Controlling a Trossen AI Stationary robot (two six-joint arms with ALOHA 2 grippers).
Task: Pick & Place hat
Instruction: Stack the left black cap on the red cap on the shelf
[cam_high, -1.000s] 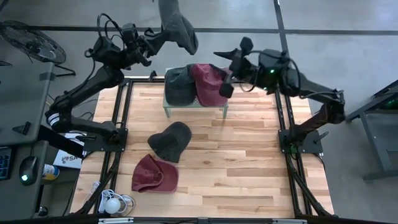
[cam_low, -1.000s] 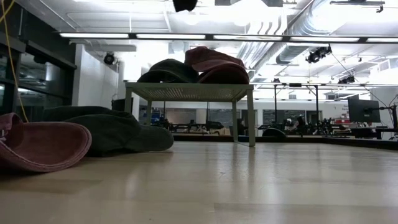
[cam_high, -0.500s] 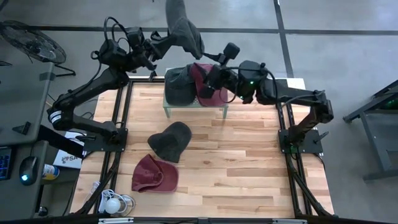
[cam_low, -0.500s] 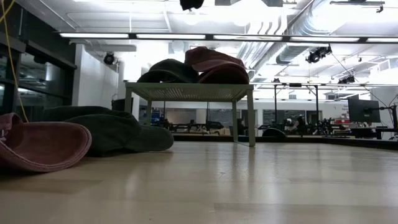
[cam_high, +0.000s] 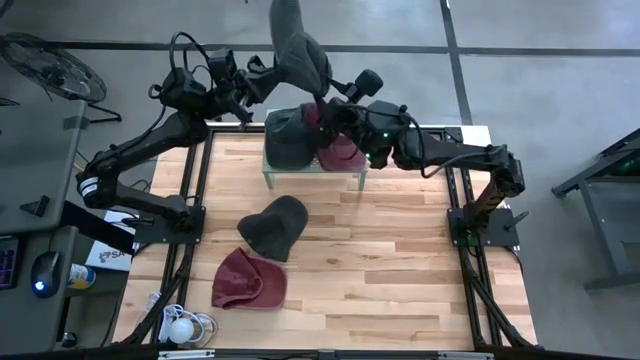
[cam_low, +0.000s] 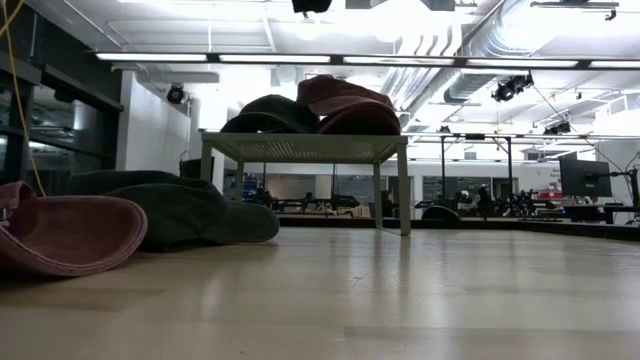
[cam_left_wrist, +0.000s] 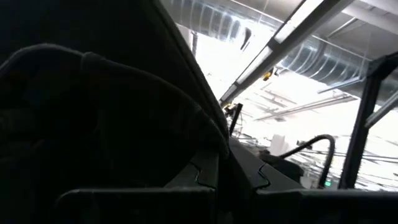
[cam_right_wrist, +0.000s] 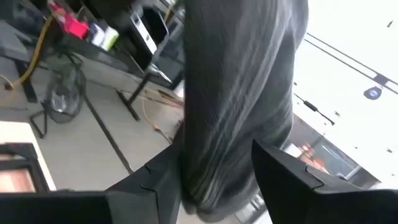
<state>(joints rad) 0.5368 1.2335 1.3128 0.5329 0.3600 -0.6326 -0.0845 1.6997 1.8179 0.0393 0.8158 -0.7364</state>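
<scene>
My left gripper (cam_high: 264, 84) is shut on a grey hat (cam_high: 297, 48), held high above the far edge of the table. The hat's lowest tip (cam_low: 312, 5) shows at the top of the low view. My right gripper (cam_high: 335, 106) is open beside the hat's lower end. In the right wrist view the grey hat (cam_right_wrist: 239, 93) hangs between its two fingers. A dark grey hat (cam_high: 287, 138) and a maroon hat (cam_high: 340, 140) rest on a small stand (cam_high: 312, 172). Another dark grey hat (cam_high: 273, 226) and a maroon hat (cam_high: 249, 279) lie on the table. My left gripper holds the grey hat by its left edge (cam_high: 279, 72), coming from the table's left. The hat is lifted clear, high above the stand, and hangs lengthwise. The hat itself fills the left half of the left wrist view, and the finger tips show along the bottom. My right gripper's fingers (cam_right_wrist: 155, 183) flank the hat's lower end (cam_right_wrist: 211, 186); whether they touch it, I cannot tell.
The stand (cam_low: 305, 148) with its two hats sits at the table's far edge, right under both grippers. The two loose hats lie on the left half of the wooden table (cam_high: 400, 280). A cable bundle and a white bulb (cam_high: 182, 327) sit at the near left corner.
My right gripper has swung from the right toward the table's left, over the stand, and its open fingers have come up around the hanging grey hat's lower end. My left gripper has carried the hat a little toward the right.
</scene>
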